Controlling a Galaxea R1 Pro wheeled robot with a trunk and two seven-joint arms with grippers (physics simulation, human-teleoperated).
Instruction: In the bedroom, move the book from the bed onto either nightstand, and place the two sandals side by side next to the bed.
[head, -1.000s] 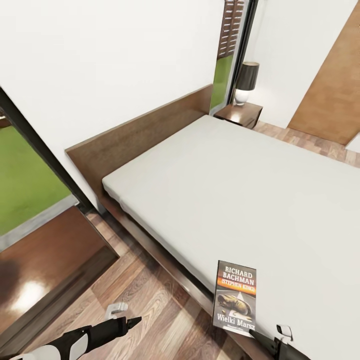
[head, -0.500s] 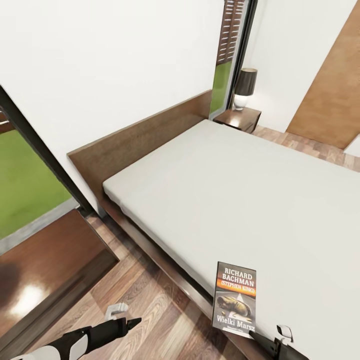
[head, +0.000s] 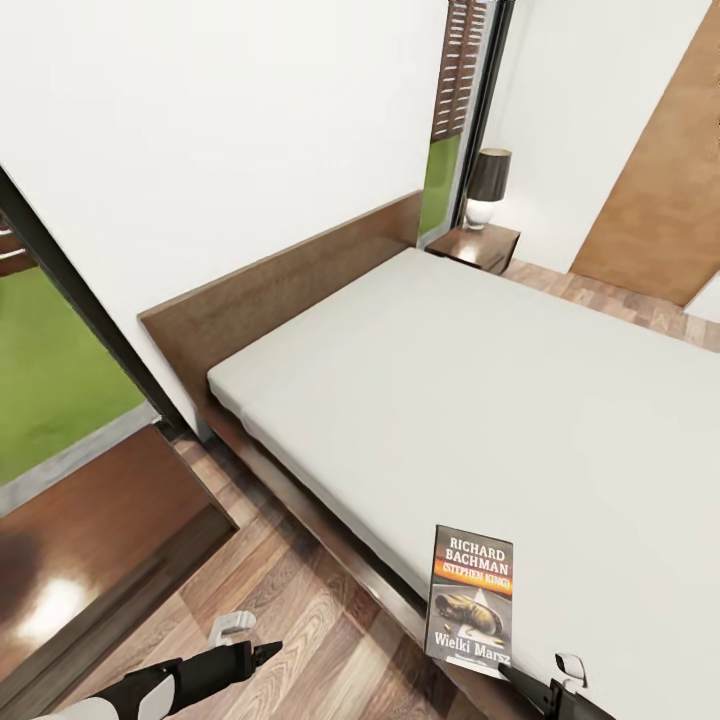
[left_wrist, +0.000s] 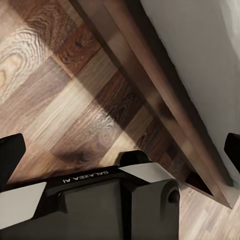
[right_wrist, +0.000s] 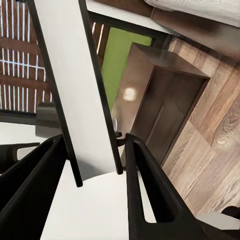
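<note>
The right hand (right_wrist: 95, 175) had its two dark fingers (right_wrist: 150, 190) on either side of the book (right_wrist: 75, 95), seen edge-on as a thin white slab between them; they looked closed on its lower end, though whether they pressed it firmly I could not tell. From the head camera the right hand (head: 515, 672) sat at the bottom corner of the book (head: 471, 598), which it held up in the air, cover towards the camera, by the near edge of the bed (head: 480, 390). The left hand (head: 262, 652) hung low over the wood-plank floor (head: 320, 620) beside the bed frame, its fingers spread and holding nothing.

The step in hand seemed to be the carrying of the book. Next it would need setting down on a nightstand (head: 478, 246); the near one (head: 90, 530), glossy and dark at the head view's left, looked the shorter trip.

A dark-shaded lamp (head: 488, 186) stood on the far nightstand, by a tall window (head: 447, 140) onto green lawn, with white walls and a brown door (head: 660, 190) beyond.
</note>
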